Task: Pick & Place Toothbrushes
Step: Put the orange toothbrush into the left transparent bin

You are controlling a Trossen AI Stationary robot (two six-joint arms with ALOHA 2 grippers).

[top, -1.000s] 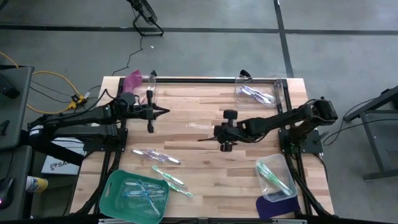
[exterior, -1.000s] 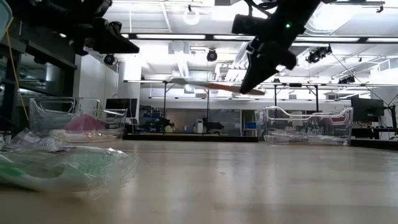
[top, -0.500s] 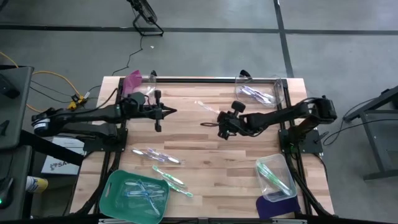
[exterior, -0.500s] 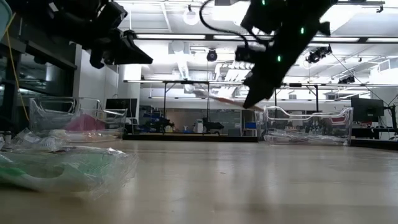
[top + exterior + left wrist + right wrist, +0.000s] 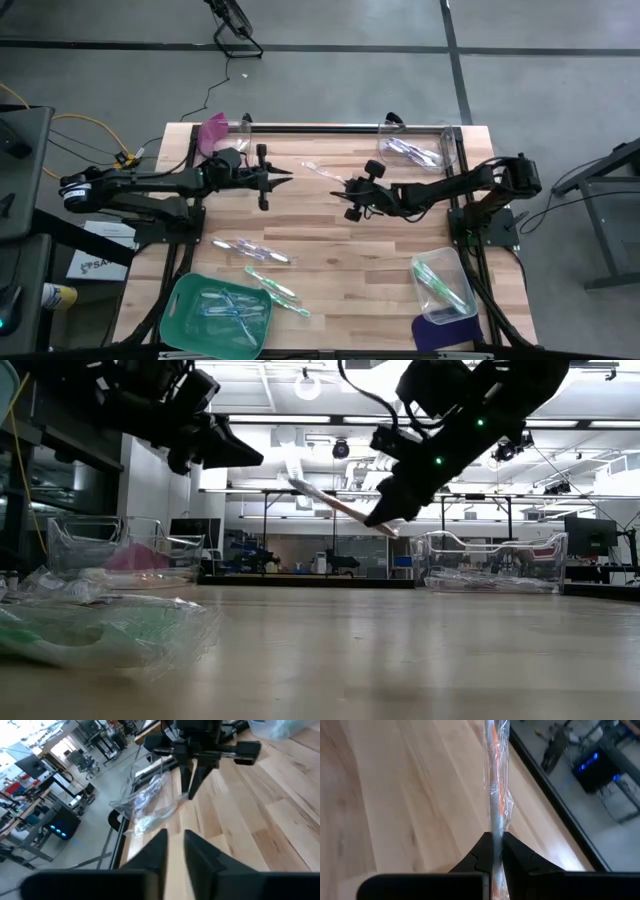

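From above, the right gripper [image 5: 346,187] is clamped on a wrapped toothbrush [image 5: 318,171] mid-table, its long axis slanting toward the far-left corner and the left gripper [image 5: 291,172], whose fingers look slightly parted and empty; bins [image 5: 428,150] already hold some, with loose brushes [image 5: 250,249] left near the front edge. Low down, it angles up. The right wrist shows it running straight out from the shut fingers [image 5: 479,855].

The left tool [image 5: 173,851], fingers slightly parted, faces the right tool [image 5: 191,782] holding a wrapped toothbrush [image 5: 145,806].
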